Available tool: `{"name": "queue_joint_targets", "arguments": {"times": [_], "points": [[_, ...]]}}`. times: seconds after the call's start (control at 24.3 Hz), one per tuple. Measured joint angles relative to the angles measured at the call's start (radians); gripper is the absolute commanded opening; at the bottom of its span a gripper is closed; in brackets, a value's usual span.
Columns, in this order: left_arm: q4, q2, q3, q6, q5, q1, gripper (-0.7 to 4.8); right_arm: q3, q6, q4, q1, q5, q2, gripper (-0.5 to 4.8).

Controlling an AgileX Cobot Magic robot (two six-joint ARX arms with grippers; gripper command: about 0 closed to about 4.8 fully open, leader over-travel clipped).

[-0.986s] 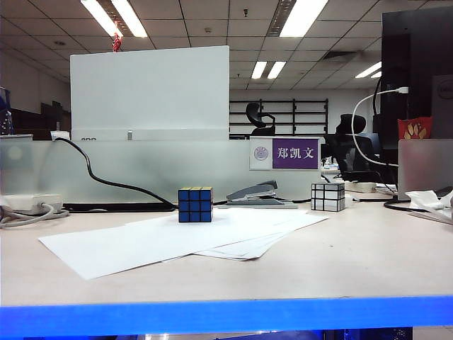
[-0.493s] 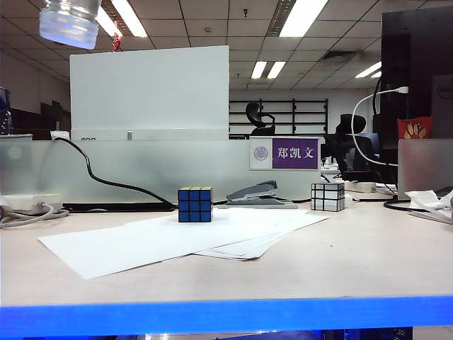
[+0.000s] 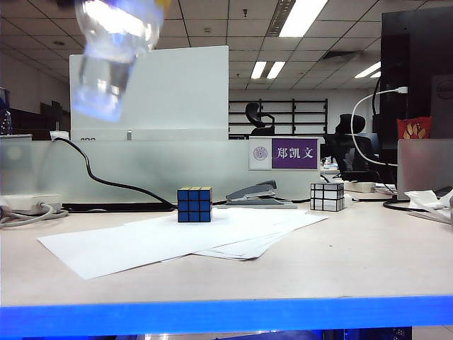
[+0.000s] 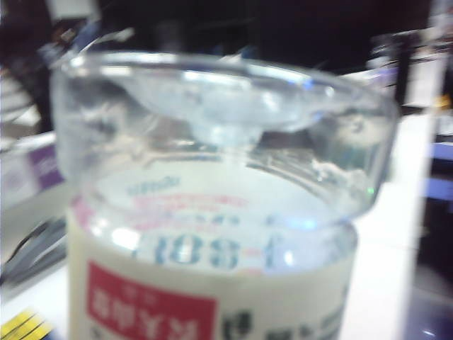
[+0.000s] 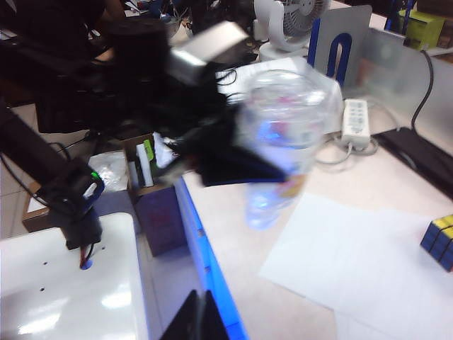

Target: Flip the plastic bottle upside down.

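Above the table's left side: the plastic bottle (image 3: 113,53) hangs in the air, blurred, well above the colour cube (image 3: 195,205) and the paper sheets (image 3: 177,237).
Bottle axis: near vertical, slightly tilted; in the left wrist view its clear base (image 4: 219,134) faces the camera, label print inverted.
Change: half a second ago only its lower end showed at the upper edge; now it reaches much lower.
Left gripper (image 5: 237,166): dark, blurred, clamped on the bottle's side, arm reaching from the table edge.
Right gripper (image 5: 198,319): jaws closed, empty, near the blue table edge (image 5: 212,283).
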Motion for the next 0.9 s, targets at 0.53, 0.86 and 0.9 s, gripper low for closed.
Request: {"name": "queue_joint_targets", "arguments": {"times": [0.53, 0.86, 0.9], "points": [[0.96, 0.722, 0.075, -0.349, 0.278, 0.131, -0.06, -0.091, -0.024, -0.127, 0.002, -0.003, -0.054, -0.09], [0.959, 0.967, 0.257, -0.356, 0.354, 0.107, -0.07, -0.148, -0.024, -0.128, 0.009, 0.018, -0.082, -0.09], [0.959, 0.99, 0.282, -0.357, 0.352, 0.109, -0.06, -0.159, -0.024, -0.129, 0.009, 0.044, -0.08, -0.09]]}}
